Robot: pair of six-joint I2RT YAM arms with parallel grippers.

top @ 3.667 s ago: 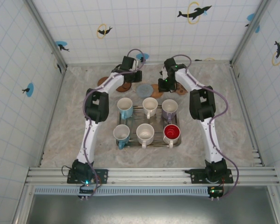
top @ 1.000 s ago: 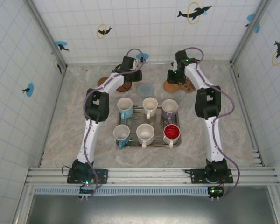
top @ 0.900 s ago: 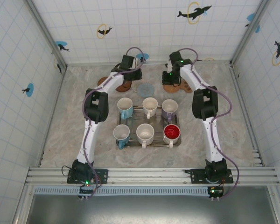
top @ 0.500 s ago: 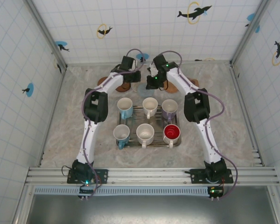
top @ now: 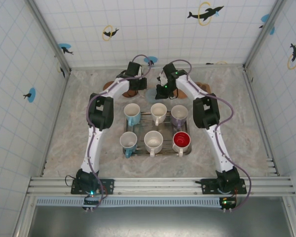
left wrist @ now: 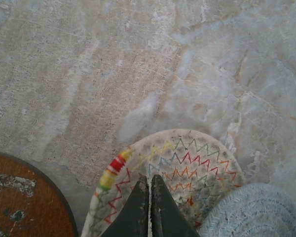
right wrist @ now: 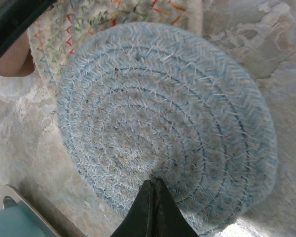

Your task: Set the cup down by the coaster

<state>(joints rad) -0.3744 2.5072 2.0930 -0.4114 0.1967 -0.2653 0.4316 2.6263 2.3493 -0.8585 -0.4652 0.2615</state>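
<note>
The right claw [right wrist: 152,190], fingers pressed together and empty, has swung in from the right to the pale blue woven round coaster [right wrist: 163,118]. The left claw [left wrist: 150,185] is likewise closed. The six ceramic cups [top: 159,110] stand in the metal tray [top: 165,129], none yet picked.

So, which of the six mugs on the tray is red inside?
The ceramic mug with the red interior, at the near-right corner of the metal tray; the other five mugs are pale inside.
</note>
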